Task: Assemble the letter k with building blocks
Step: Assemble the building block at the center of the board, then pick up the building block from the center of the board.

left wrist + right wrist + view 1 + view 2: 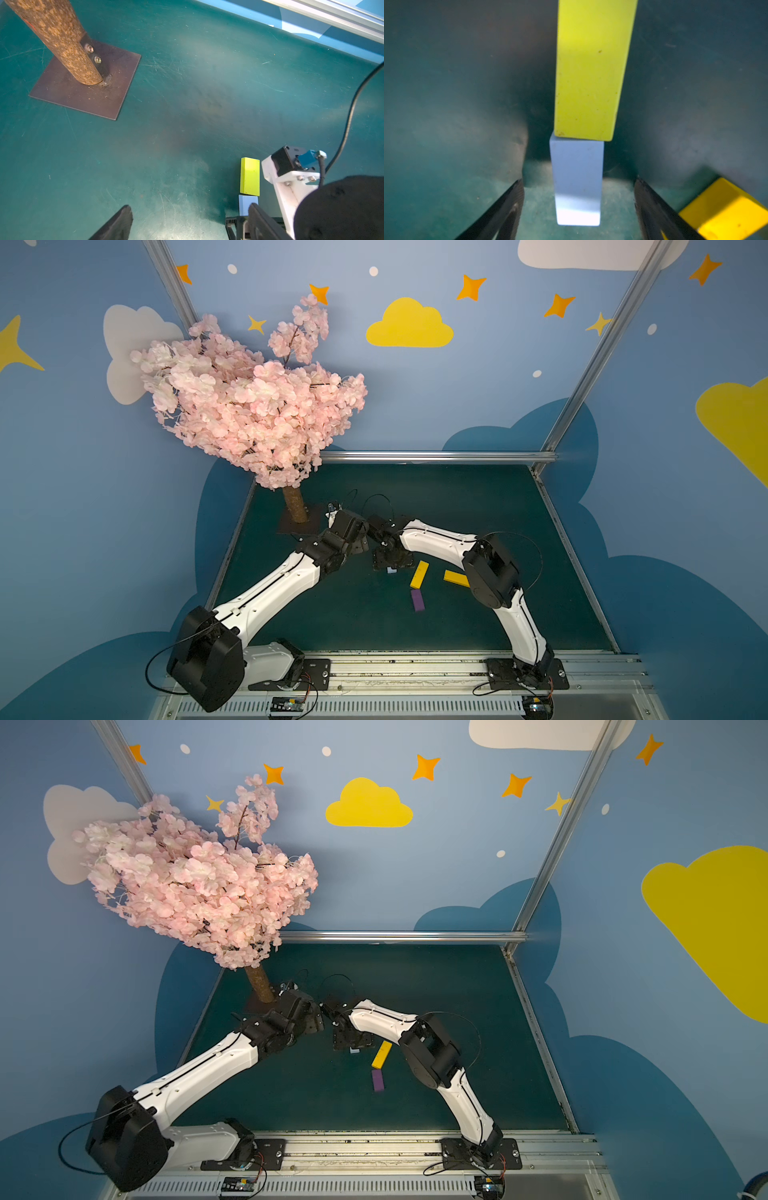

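The lime-green block (589, 72) and the light-blue block (577, 182) lie end to end in a line on the green mat. My right gripper (578, 181) is open and straddles the light-blue block, with a gap on each side between block and fingers. An orange-yellow block (419, 574) lies tilted just right of that gripper, and a second one (456, 577) is partly hidden under my right arm. The purple block (418, 600) lies nearer the front. My left gripper (189, 206) is open and holds nothing; both stem blocks (250, 176) sit beside one of its fingers.
An artificial blossom tree stands at the back left; its trunk (296, 506) is bolted to a dark metal plate (83, 87) close to my left wrist. The two wrists are close together mid-table. Aluminium rails (436, 456) edge the mat.
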Action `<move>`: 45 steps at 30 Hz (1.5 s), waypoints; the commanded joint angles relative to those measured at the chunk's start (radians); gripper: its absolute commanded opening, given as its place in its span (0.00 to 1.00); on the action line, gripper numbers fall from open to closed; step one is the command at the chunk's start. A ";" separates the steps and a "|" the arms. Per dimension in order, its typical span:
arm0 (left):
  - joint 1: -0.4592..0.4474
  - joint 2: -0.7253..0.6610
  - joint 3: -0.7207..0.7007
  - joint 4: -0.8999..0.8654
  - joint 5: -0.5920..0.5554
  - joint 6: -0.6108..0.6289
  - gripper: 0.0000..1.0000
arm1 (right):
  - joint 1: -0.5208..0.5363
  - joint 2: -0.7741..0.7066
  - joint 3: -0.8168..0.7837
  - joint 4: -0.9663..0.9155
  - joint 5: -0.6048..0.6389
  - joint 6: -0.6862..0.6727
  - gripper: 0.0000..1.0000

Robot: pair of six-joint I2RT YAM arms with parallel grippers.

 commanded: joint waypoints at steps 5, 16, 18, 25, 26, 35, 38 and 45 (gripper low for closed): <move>-0.026 -0.029 -0.037 -0.001 0.053 0.050 0.85 | 0.006 -0.293 -0.158 0.001 0.261 -0.044 0.81; -0.306 0.026 -0.088 -0.040 0.132 -0.199 0.75 | -0.074 -0.695 -0.427 -0.001 0.545 -0.157 0.81; -0.359 0.082 -0.055 -0.041 0.110 -0.239 0.74 | -0.087 -0.734 -0.464 0.000 0.561 -0.159 0.76; -0.485 0.349 0.114 -0.076 0.086 -0.352 0.72 | -0.135 -0.870 -0.576 0.033 0.537 -0.149 0.78; -0.487 0.381 0.132 -0.080 0.094 -0.365 0.72 | -0.137 -0.884 -0.587 0.035 0.538 -0.145 0.78; -0.522 0.433 0.173 -0.124 0.075 -0.469 0.70 | -0.155 -0.965 -0.650 0.035 0.560 -0.116 0.78; -0.523 0.447 0.163 -0.071 0.111 -0.458 0.68 | -0.160 -0.989 -0.672 0.030 0.606 -0.107 0.79; -0.528 0.543 0.239 -0.063 0.188 -0.449 0.66 | -0.220 -1.039 -0.672 -0.097 0.678 0.023 0.81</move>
